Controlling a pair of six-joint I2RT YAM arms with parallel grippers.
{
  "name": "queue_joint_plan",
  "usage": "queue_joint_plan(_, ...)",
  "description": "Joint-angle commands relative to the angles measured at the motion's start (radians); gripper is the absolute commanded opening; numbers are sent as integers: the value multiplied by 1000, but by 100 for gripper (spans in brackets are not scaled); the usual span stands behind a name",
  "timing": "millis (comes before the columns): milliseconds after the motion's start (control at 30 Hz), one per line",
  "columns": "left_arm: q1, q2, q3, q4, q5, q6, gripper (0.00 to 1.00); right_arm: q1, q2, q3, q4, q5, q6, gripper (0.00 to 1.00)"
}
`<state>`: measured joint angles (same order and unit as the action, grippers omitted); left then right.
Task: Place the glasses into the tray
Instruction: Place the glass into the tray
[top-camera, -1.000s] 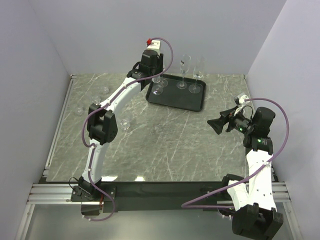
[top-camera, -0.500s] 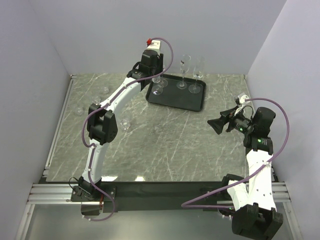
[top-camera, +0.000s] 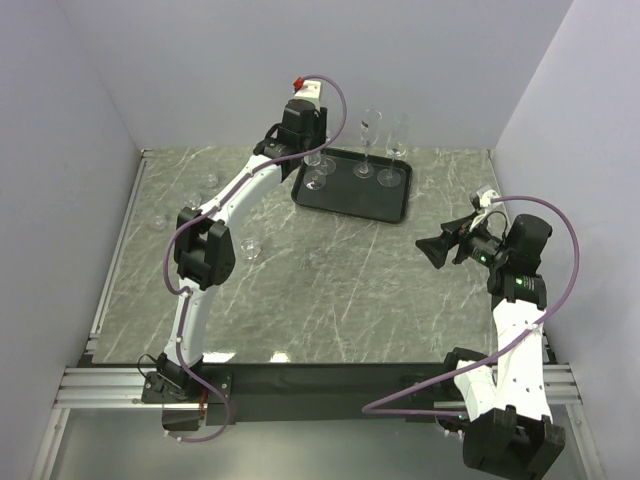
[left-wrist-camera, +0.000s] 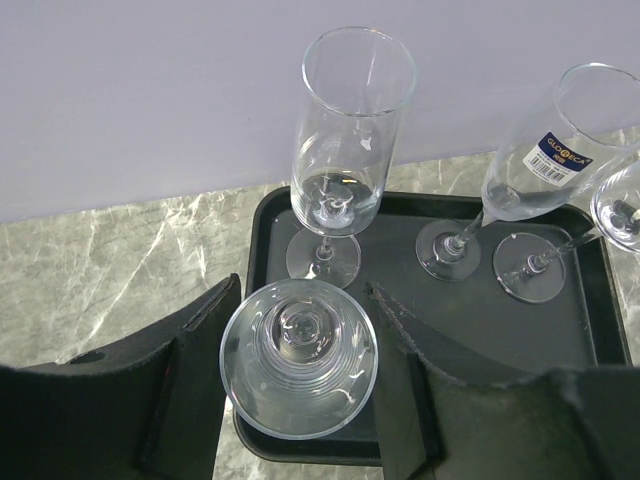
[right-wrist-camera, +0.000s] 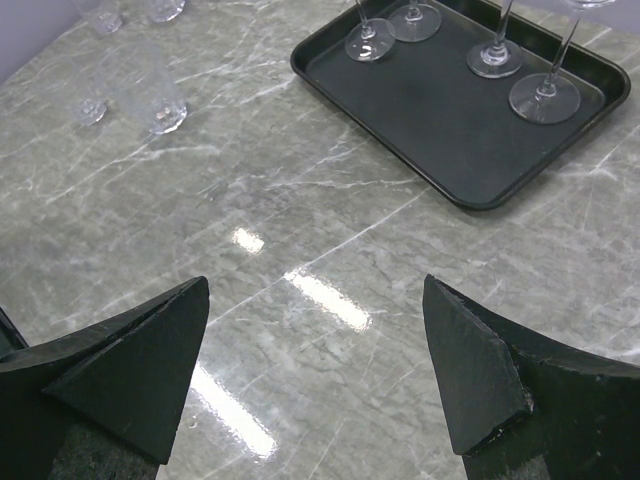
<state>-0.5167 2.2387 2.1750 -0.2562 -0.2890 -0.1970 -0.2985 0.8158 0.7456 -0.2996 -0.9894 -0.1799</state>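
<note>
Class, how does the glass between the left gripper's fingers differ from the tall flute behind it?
The left gripper holds the near glass at the tray edge; the flute stands free behind. The flute rises tall on a stem; the near glass looks squatter. Both are clear, upright.

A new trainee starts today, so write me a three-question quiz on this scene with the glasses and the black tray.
1. True or false: the right gripper is shut on a glass.
2. The clear round glass between the left gripper's fingers sits over which part of the flat black rectangular tray? A) a near corner; B) its middle; C) its far rim.
3. How many clear stemmed glasses stand free in the tray?
Key: 1 false; 2 A; 3 three.
</note>
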Motion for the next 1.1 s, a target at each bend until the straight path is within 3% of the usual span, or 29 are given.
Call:
queue_joint_plan(0,-6,-54,25,23,10,5,56,-10,0,-3,31,-22,3,93)
queue_joint_plan(400,-5,-24,49,34,1,-1,66,-13,3,-2,31,-22,2,93)
queue_joint_plan(867,-5,-44,25,49,2,4,68,-19,5,-3,30,-22,0,93)
queue_joint_plan(1067,6,-56,6,55,22,-18,75,-24,3,-3,30,-23,2,93)
